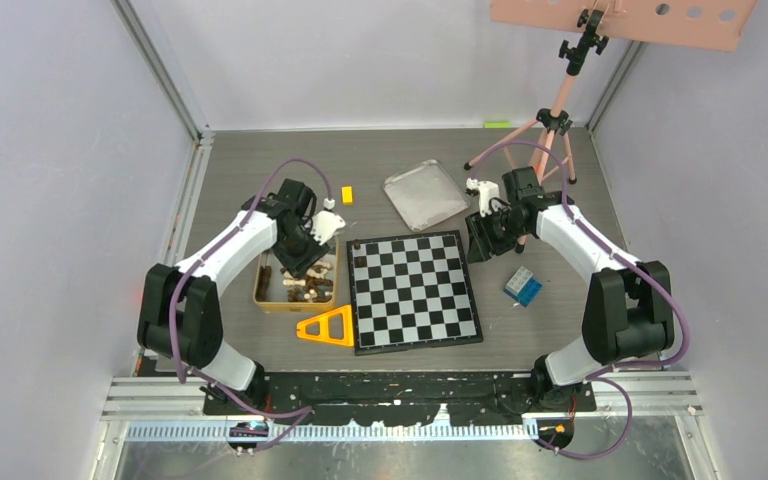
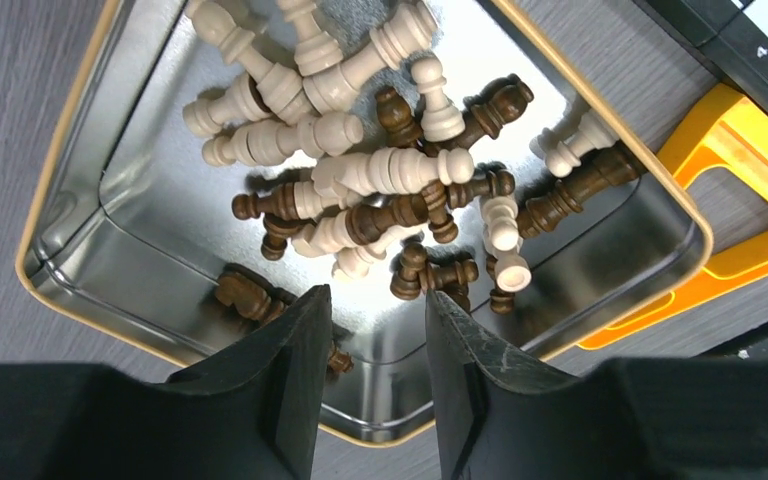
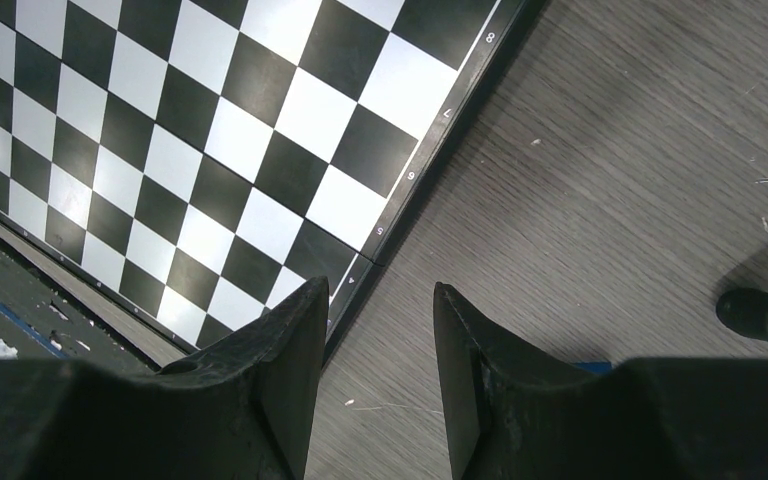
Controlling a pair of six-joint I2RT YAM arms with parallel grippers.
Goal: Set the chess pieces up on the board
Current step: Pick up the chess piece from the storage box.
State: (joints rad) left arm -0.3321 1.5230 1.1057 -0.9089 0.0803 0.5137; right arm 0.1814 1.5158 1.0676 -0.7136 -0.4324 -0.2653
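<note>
The chess pieces [image 2: 380,190], dark brown and pale beige, lie tumbled in a heap inside the gold tin [image 2: 70,170]. In the overhead view the tin sits on the table [image 1: 410,150] just left of the board [image 1: 415,290]. The left gripper [image 2: 375,300] hangs over the tin's lower edge in its wrist view. Its jaws are spread part way with nothing between them. The heap lies just above the jaw tips in that frame, and one dark piece lies beside the left tip.

The board lies flat at the middle of the table. The right gripper [image 3: 380,290] hovers over the board's edge, its jaws also part spread and empty. The board fills the upper left of that frame, and its black border runs down to the left tip.

A yellow triangle [image 1: 327,328] lies close below the tin, and a silver lid [image 1: 425,195] lies above the board.
</note>
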